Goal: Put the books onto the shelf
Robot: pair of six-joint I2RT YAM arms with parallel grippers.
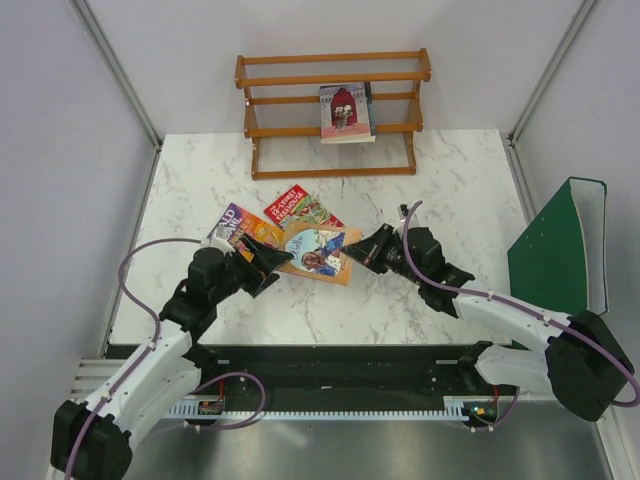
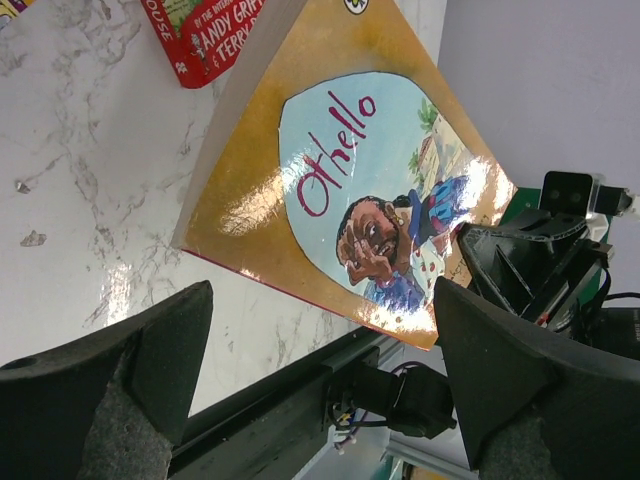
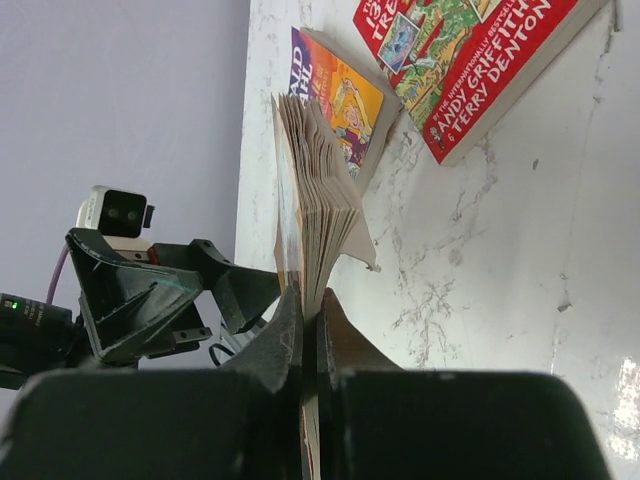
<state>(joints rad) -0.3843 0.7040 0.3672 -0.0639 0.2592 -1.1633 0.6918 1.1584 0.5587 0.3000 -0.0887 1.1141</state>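
Observation:
My right gripper [image 1: 362, 252] is shut on the right edge of the orange book [image 1: 318, 252] with the blue oval picture. The wrist view shows its pages [image 3: 320, 200] fanning out above the closed jaws [image 3: 310, 300]. The book [image 2: 340, 170] is tilted over the table. At its left end my left gripper [image 1: 268, 262] stands open and holds nothing; the book's near corner lies just beyond the wide-apart fingers [image 2: 322, 300]. The red book [image 1: 300, 207] and the purple and orange book [image 1: 238, 225] lie flat behind it. A pink book [image 1: 346, 112] stands on the shelf [image 1: 290, 128].
A large green binder [image 1: 560, 245] leans at the table's right edge. The shelf stands against the back wall. Grey side walls close in the marble table [image 1: 450, 190] on both sides. A black rail [image 1: 330, 365] runs along the near edge.

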